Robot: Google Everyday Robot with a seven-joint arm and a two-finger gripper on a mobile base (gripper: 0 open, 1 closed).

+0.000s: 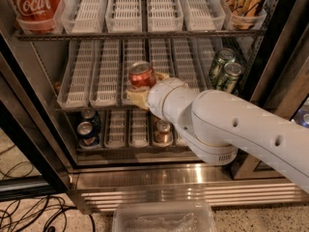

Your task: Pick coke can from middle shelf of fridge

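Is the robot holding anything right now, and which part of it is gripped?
Yes. The gripper holds the coke can around its lower body, leaving the silver top free, at the front of the middle shelf.

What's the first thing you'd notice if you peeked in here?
The big white robot arm reaching in from the right. Its gripper has its jaws closed around the red coke can over the middle shelf. A large red Coca-Cola container sits top left.
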